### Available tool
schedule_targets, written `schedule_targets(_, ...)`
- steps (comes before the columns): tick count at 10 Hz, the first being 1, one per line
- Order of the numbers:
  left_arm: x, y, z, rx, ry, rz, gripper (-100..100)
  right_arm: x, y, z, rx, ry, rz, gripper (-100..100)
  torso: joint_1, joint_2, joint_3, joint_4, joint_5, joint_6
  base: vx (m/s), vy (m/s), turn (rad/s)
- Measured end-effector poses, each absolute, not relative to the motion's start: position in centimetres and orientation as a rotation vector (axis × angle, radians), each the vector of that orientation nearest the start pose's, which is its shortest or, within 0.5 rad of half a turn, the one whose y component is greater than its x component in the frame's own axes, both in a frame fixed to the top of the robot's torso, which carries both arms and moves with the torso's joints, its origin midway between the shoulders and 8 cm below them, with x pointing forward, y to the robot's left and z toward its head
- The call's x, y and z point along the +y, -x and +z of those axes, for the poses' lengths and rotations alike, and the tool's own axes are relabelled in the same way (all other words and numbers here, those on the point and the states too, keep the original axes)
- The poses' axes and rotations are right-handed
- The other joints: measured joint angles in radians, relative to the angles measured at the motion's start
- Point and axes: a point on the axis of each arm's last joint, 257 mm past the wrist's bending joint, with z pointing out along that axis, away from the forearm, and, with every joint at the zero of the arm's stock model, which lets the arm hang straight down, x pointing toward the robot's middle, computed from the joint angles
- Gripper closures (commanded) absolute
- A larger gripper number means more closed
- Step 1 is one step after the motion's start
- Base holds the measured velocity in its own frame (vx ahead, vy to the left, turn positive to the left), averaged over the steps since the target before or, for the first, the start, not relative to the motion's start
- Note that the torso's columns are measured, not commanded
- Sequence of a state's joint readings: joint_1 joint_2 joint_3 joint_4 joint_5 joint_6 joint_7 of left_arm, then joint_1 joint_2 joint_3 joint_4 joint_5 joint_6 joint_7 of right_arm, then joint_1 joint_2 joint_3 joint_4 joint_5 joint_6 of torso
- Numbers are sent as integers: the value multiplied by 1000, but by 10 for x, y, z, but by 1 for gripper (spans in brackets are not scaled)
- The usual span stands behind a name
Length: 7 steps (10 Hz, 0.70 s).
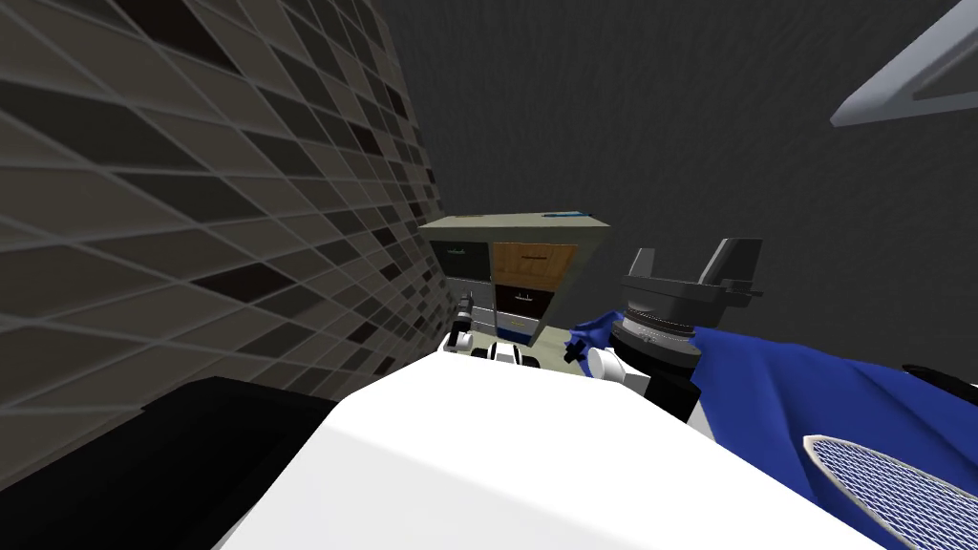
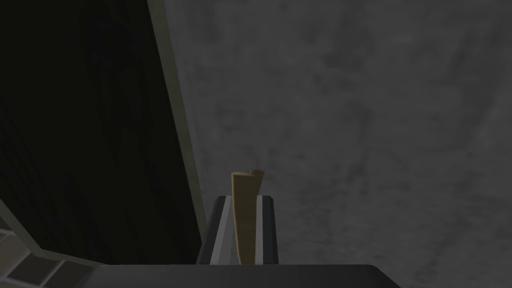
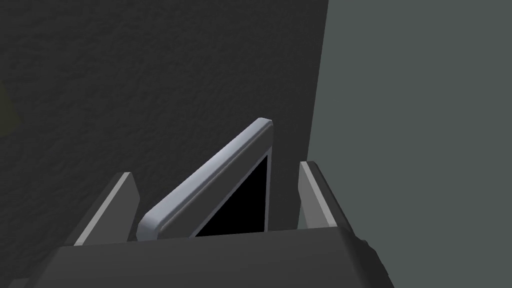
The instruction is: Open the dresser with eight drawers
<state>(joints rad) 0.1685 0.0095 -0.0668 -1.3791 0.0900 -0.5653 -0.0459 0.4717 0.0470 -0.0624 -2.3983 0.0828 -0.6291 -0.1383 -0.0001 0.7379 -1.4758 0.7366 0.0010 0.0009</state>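
Left gripper [image 2: 244,200] is clamping its two fingers [image 2: 220,230] tight on a thin tan strip [image 2: 246,210], which is sticking up past the fingertips. We cannot tell from that view what the strip belongs to. Just to one side of it a dark panel [image 2: 90,140] with a pale edge is running away from the hand, and a grey drawer front is lying beyond.

From the head we are seeing the dresser [image 1: 516,224] far ahead in the middle, standing against the tiled wall [image 1: 191,220] on the left and backing onto the dark far wall [image 1: 669,124]. Its fronts are showing in mixed colours: a dark green drawer [image 1: 460,256] at top left, a wooden drawer [image 1: 535,263] beside it, and a dark drawer [image 1: 523,298] under that. Our left arm [image 1: 464,329] is reaching low toward the dresser's left side.

Right gripper [image 1: 690,256] is hanging raised at the right of the dresser, fingers spread wide and gripping nothing. A blue cloth [image 1: 812,382] is draping across the near right, with a mesh patch [image 1: 898,487] on it, and a black mass [image 1: 143,449] is sitting at the near left under the tiles.
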Motion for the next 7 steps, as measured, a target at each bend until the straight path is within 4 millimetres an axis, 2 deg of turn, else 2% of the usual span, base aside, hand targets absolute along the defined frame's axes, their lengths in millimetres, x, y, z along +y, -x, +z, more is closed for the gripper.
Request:
schedule_targets(3, 215, -445, -261, 1036, 1078, -1339, 100, -275, -290, 103, 416, -445, 1378, 0, -4, -2, -1, -1, 0, 3, 64, -24, 120)
schedule_targets(4, 215, -444, -260, 1034, 1077, -1342, 100, -275, -290, 103, 416, -445, 1378, 0, -2, 0, 0, 0, 0, 2, -93, 35, 0)
schedule_targets(7, 212, -444, -253, 1045, 1075, -1349, 100, -275, -290, 103, 416, -445, 1378, 0, -3, 8, 4, 4, -1, 2, -176, 26, 2)
